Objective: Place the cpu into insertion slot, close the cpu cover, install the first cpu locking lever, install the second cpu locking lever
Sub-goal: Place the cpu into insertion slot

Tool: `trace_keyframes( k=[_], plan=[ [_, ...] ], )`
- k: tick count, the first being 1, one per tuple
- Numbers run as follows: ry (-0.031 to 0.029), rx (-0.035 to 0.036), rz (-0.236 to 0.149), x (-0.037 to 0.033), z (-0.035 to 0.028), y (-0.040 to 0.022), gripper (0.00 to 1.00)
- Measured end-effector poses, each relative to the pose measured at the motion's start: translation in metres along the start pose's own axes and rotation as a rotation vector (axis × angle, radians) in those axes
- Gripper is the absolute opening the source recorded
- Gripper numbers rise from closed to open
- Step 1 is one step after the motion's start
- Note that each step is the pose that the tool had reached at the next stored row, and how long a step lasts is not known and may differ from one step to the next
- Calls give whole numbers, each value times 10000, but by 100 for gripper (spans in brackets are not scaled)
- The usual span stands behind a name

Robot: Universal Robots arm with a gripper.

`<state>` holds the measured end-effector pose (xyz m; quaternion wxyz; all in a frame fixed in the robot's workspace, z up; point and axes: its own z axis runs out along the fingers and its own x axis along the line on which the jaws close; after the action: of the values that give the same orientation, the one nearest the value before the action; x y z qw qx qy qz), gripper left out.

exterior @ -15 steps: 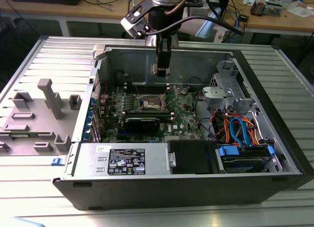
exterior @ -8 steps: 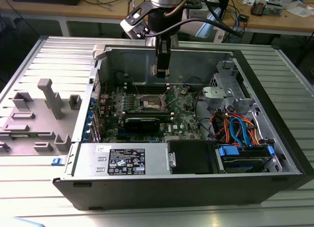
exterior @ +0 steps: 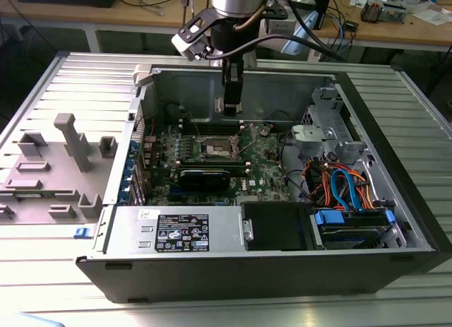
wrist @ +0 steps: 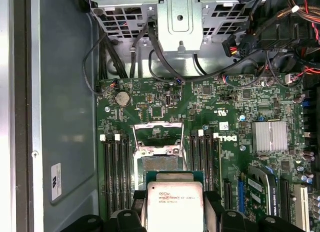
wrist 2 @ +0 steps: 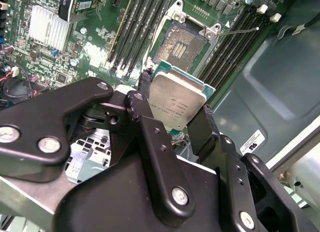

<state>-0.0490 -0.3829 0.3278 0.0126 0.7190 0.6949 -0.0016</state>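
An open tower case (exterior: 282, 274) lies on its side on a ribbed metal table (exterior: 63, 292). A green motherboard (exterior: 272, 164) covers the case floor, and a black graphics card (exterior: 205, 177) sits on it, toward the power supply (exterior: 176, 232). A black drive bay (exterior: 279, 224) adjoins the power supply, with orange and blue cables (exterior: 346, 186) at the exterior view's right. The first wrist view shows a finned heatsink (wrist: 270, 136), a coin cell (wrist: 122, 97) and memory slots (wrist: 116, 167) on the board. A grey fixture (exterior: 67, 140) and a blue clip (exterior: 81, 232) lie outside the case, at the exterior view's left.
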Motion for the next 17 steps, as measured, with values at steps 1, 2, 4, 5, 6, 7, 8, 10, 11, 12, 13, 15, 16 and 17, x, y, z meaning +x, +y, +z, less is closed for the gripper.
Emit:
trace_keyframes(
  k=[1,2,4,5,6,7,8,10,11,12,13,15,16,17],
  plan=[
    [0,0,0,0,1,0,55],
    [-1,0,1,0,5,-1,55],
    [0,0,0,0,9,-1,55],
    [0,0,0,0,10,-1,55],
    [0,0,0,0,11,-1,55],
    [0,0,0,0,11,-1,55],
    [0,0,0,0,12,-1,55],
    [-3,-1,0,0,14,-1,55],
    [-6,0,0,1,14,-1,55],
    [-7,-1,0,1,16,-1,55],
    [-10,-1,0,2,15,-2,55],
    [-10,-1,-48,4,17,-2,55],
    [-10,-3,-109,5,17,-2,55],
    [-8,-7,-344,7,19,-3,55]
  ],
)
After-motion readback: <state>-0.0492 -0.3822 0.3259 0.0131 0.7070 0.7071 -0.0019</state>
